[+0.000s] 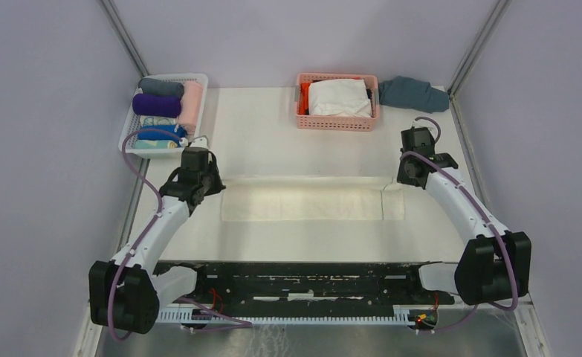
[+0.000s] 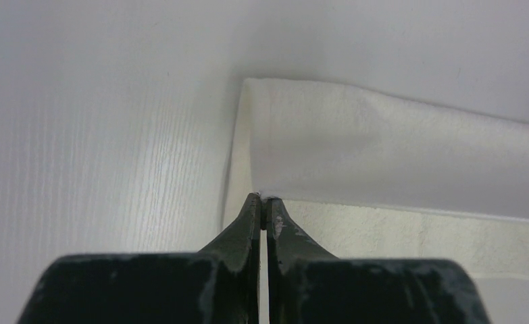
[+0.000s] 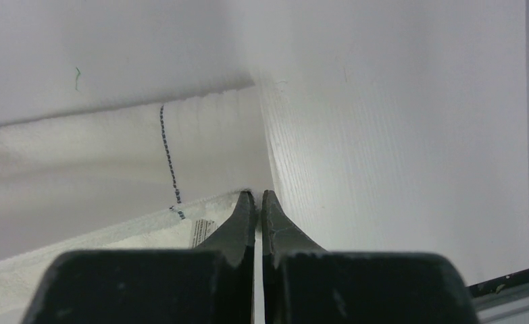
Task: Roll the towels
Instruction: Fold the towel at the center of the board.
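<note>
— Where is the cream towel (image 1: 310, 202)?
— Mid-table, a long, nubby strip half folded, its upper layer held up.
— And the grippers?
— The left gripper (image 2: 265, 202) and right gripper (image 3: 257, 196), tapered black jaws pressed together, each pinch an end's edge.

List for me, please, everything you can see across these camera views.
cream towel: one, cream-white, long strip at table centre
purple towel: one, deep purple, rolled, in white basket
other rolled cloths: about four, grey, pink, blue, pale; same basket
white basket: one, far left
pink basket: one, far centre, holding white cloth and orange fabric
teal-grey cloth: one, right of pink basket
table: one, white
left arm: white and black, jaws shut on towel's left end
right arm: likewise, right end
</note>
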Robot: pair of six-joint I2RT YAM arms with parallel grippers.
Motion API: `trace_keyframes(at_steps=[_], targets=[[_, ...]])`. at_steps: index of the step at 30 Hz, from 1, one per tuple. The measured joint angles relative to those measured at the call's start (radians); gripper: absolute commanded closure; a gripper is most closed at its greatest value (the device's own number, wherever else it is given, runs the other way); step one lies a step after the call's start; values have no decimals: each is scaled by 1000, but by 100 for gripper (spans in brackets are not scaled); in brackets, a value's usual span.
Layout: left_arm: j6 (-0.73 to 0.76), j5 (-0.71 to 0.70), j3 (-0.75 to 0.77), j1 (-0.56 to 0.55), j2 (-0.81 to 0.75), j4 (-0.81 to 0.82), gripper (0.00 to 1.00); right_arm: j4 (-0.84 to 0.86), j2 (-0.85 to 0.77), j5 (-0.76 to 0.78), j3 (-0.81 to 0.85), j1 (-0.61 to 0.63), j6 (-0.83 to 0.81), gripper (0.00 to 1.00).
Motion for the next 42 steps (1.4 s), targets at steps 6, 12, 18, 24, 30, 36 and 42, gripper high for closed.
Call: trace_keyframes(at_steps=[6, 12, 18, 24, 30, 36, 42], targets=[[-52, 5, -61, 0, -22, -1, 97, 8, -31, 4, -93, 4, 53, 100], [-123, 24, -139, 0, -24, 5, 97, 43, -26, 11, -169, 4, 104, 100], [-203, 29, -175, 0, -6, 11, 97, 57, 38, 14, -186, 4, 146, 94], [-280, 27, -223, 0, -9, 23, 70, 58, 40, 10, -188, 4, 171, 79], [-338, 18, -251, 3, -81, -2, 48, 34, -41, 0, -231, -3, 190, 61], [-416, 18, -270, 3, -238, -69, 37, -15, -201, -42, -285, -3, 216, 46], [-453, 10, -270, 3, -402, -132, 35, -69, -414, -108, -306, -3, 215, 38]])
